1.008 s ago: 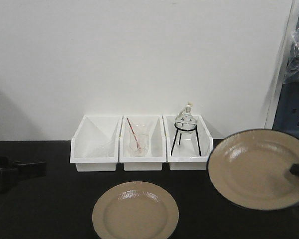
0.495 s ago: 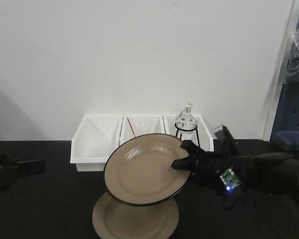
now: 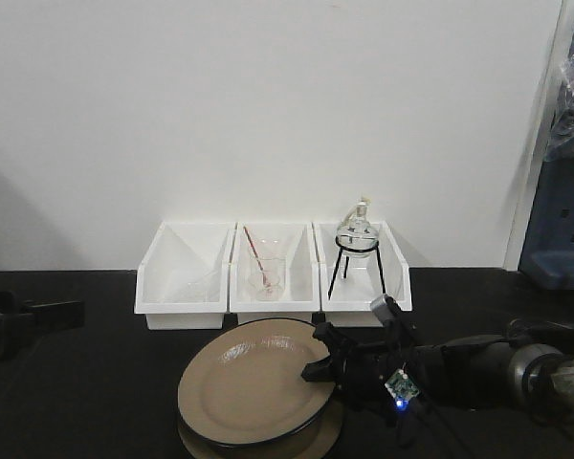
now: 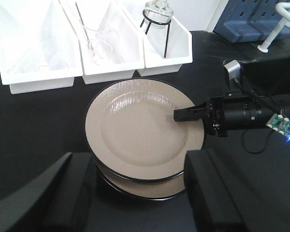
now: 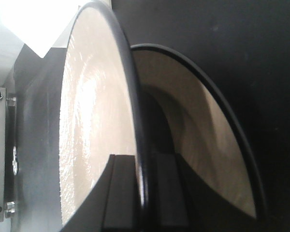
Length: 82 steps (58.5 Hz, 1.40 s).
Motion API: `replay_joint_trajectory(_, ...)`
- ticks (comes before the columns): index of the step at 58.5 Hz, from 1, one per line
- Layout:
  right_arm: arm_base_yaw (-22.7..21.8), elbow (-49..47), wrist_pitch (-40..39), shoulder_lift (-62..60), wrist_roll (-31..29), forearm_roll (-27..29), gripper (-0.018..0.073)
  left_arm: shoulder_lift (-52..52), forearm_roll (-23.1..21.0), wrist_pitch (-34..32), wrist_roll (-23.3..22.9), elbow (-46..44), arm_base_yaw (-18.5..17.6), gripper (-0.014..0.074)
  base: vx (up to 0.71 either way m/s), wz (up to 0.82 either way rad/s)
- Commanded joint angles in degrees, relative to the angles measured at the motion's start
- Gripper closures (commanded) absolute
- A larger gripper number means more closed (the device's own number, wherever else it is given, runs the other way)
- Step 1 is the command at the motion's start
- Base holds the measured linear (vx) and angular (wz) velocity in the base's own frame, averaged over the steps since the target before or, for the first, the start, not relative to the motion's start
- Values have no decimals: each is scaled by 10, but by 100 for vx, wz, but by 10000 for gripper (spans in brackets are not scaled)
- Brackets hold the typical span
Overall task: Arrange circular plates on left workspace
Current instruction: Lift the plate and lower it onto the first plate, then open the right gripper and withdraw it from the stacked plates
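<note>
Two tan circular plates are stacked near the front middle of the black countertop (image 3: pixel 86 402). The upper plate (image 3: pixel 253 382) (image 4: pixel 140 128) (image 5: pixel 96 111) sits slightly tilted over the lower plate (image 3: pixel 327 432) (image 4: pixel 150 186) (image 5: pixel 203 145), with a gap showing between them on the right. My right gripper (image 3: pixel 318 368) (image 4: pixel 181 115) (image 5: pixel 142 193) is shut on the upper plate's right rim, one finger above and one below. In the left wrist view my left gripper (image 4: pixel 140 198) is open, well above the plates. In the front view the left arm (image 3: pixel 24 320) stays at the far left.
Three white bins (image 3: pixel 273 277) stand in a row behind the plates. The middle bin holds a glass beaker with a red rod (image 3: pixel 265 273). The right bin holds a round flask on a black tripod (image 3: pixel 356 237). A blue object (image 3: pixel 560 229) is at the far right.
My right gripper carried the plate from the right side leftward and down. The plate now sits low over the other plate. The left arm barely moved.
</note>
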Motion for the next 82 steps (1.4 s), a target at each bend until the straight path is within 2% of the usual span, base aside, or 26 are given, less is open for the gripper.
replay_joint_trajectory(1, -2, -22, 28, -37, -1, 5, 498, -14, -30, -23, -4, -16, -1, 73, 0, 0)
replay_joint_trajectory(8, -4, -22, 29, -37, 0, -33, 405, -14, -30, -24, -4, -16, -1, 73, 0, 0)
replay_joint_trajectory(21, -6, -22, 30, -38, 0, -79, 148, -14, -37, -31, -4, -17, -1, 73, 0, 0)
replay_joint_trajectory(30, -12, -22, 33, -53, 0, -144, 26, -14, -54, -37, -4, -17, -1, 73, 0, 0)
replay_joint_trajectory(47, -26, -22, 48, -95, 12, -224, 9, -14, -61, -40, -4, -17, -1, 73, 0, 0)
replay_joint_trajectory(57, -32, -22, 72, -109, 27, -235, 13, -14, -60, -38, -4, -17, -1, 73, 0, 0)
replay_joint_trajectory(68, -75, -22, 120, -186, 8, -276, 26, -14, -60, -37, -2, -17, -1, 73, 0, 0)
replay_joint_trajectory(74, -105, -22, 132, -259, 11, -331, 26, -14, -60, -37, -2, -17, -1, 73, 0, 0)
replay_joint_trajectory(82, -126, 14, 155, -375, 60, -458, 26, -14, -60, -36, -2, -17, -1, 73, 0, 0)
